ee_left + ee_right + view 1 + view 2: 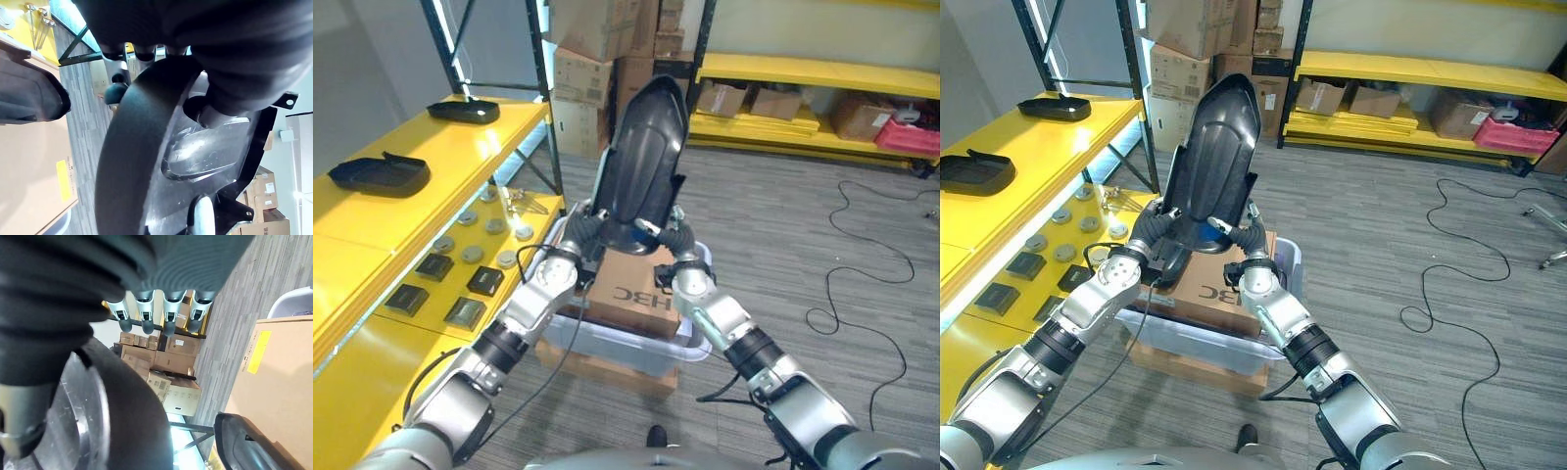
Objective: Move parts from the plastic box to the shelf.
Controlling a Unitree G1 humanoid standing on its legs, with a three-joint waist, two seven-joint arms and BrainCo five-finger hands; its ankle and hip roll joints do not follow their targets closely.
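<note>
A long black moulded part [644,147] stands upright above the clear plastic box [607,348], held at its lower end from the left side. My left hand [576,235] grips its left edge, with the fingers [117,51] outside and the thumb [215,112] in the hollow. On the right edge my right hand [677,245] is opening, fingers [166,313] spread. A brown carton [636,294] and another black part [1170,262] lie in the box. The yellow shelf [372,245] runs along the left, with two black parts [380,174] [463,110] on its top level.
Small dark and round pieces [460,264] lie on the shelf's lower level. A black shelf post [548,117] stands just left of the held part. Stacked cartons [597,59] and a second yellow rack [803,73] stand at the back. Grey floor lies to the right.
</note>
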